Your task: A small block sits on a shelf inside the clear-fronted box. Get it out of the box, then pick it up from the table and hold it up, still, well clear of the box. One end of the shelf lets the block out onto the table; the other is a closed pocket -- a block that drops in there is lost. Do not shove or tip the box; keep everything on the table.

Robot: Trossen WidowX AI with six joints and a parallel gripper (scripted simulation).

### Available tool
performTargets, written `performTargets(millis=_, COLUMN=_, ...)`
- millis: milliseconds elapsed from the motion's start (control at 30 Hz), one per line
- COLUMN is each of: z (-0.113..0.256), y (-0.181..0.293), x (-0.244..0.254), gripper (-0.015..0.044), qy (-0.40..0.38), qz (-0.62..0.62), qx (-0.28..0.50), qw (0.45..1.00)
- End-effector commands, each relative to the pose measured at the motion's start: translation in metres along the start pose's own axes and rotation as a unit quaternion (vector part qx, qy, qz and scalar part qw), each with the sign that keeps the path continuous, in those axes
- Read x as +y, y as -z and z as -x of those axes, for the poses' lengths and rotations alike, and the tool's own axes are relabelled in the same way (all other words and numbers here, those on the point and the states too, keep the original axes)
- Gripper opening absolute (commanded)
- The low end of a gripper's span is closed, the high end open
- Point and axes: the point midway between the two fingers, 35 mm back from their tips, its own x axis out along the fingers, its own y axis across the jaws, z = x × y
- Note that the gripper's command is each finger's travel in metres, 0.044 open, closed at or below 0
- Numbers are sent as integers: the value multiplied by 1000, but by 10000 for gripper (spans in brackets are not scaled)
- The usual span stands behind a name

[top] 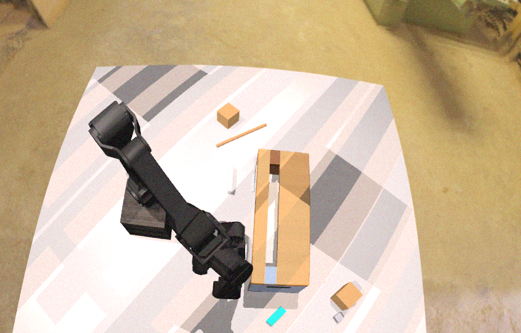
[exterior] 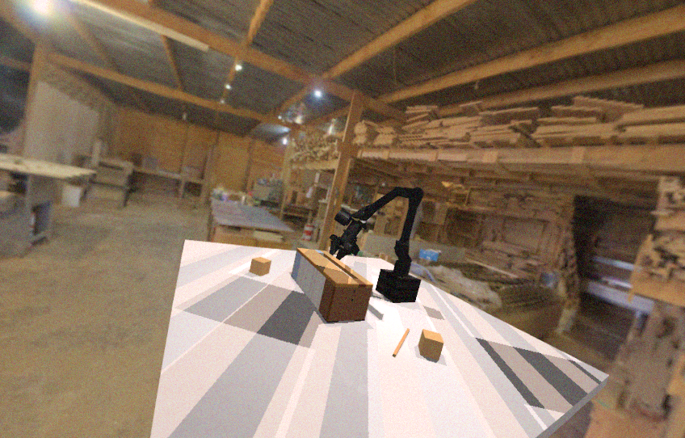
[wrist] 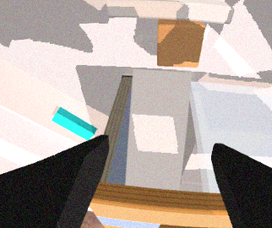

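The orange block [wrist: 180,44] lies on the table outside the box, past the open part of its front, at the top of the wrist view. In the top and exterior views I cannot make it out. The wooden box [top: 293,223] [exterior: 344,302] stands upright, its top edge [wrist: 165,199] crossing the bottom of the wrist view. The clear front pane [wrist: 242,122] is at right there. My gripper [wrist: 160,147] [exterior: 343,251] is open and empty, above the table at the box's front, near the end towards the teal piece. The block shows beyond its fingertips, not between them. The arm hides the fingertips in the top view.
A white bar [wrist: 170,12] lies beyond the block. Another pale bar [top: 231,180] [exterior: 376,310] lies along the front. A teal piece [top: 276,316] [wrist: 74,123], small grey cube [top: 338,317], two larger orange cubes [top: 228,115] [top: 346,296] and an orange rod [top: 241,135] lie around the box.
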Motion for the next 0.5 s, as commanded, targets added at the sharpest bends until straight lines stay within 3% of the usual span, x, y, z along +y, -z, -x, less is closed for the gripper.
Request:
performTargets(millis=0, z=-26, y=-21, x=-8, gripper=285, qy=9, qz=-1, qx=-9, qw=1000)
performTargets(millis=467, z=-39, y=-27, x=-8, gripper=285, qy=9, qz=-1, qx=-9, qw=1000)
